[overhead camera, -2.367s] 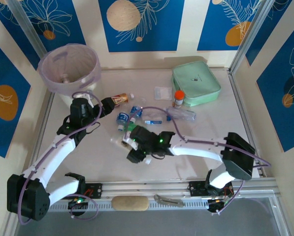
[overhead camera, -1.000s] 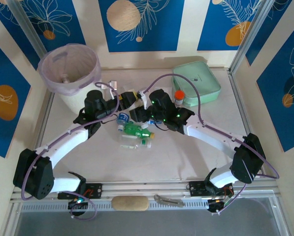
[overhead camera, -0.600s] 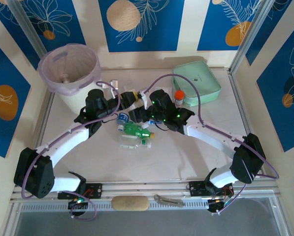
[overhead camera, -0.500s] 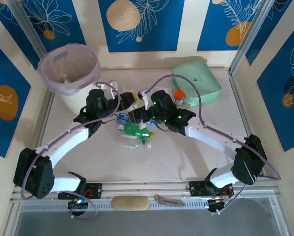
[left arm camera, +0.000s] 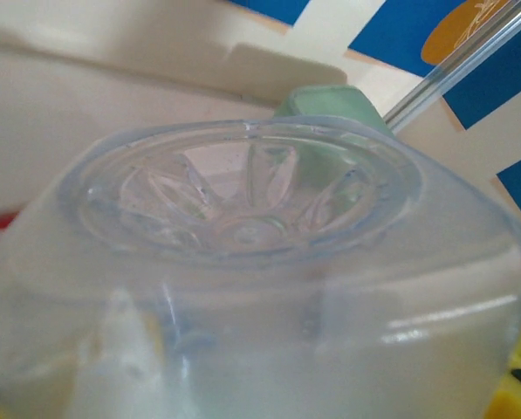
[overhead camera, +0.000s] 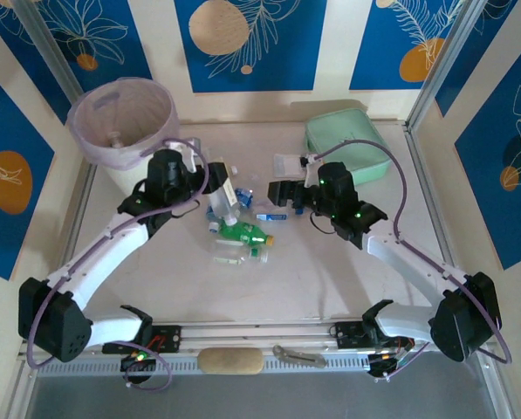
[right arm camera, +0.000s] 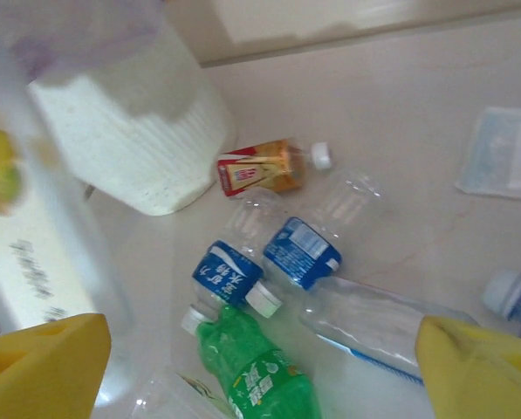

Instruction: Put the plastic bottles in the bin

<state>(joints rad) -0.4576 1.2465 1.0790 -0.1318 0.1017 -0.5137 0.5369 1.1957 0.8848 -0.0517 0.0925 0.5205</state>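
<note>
The left claw [overhead camera: 206, 177] pinches a clear bottle [overhead camera: 224, 199], apparently raised for carrying to the bin [overhead camera: 103, 157]. The right claw [overhead camera: 280, 191] hangs spread and empty above loose bottles [right arm camera: 299, 251] on the counter [overhead camera: 330, 279], free to take another

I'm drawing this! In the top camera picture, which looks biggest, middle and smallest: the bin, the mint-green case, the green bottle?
Biggest: bin
Middle: mint-green case, though partly hidden
Smallest: green bottle

A robotics lab test cell is indicated: a pale table [overhead camera: 286, 288] is enclosed by cream walls fitted with blue leaf-print panels [overhead camera: 243, 52] and aluminium posts [overhead camera: 442, 83], and two white robot arms [overhead camera: 112, 249] are bolted to a slotted rail [overhead camera: 269, 332].
</note>
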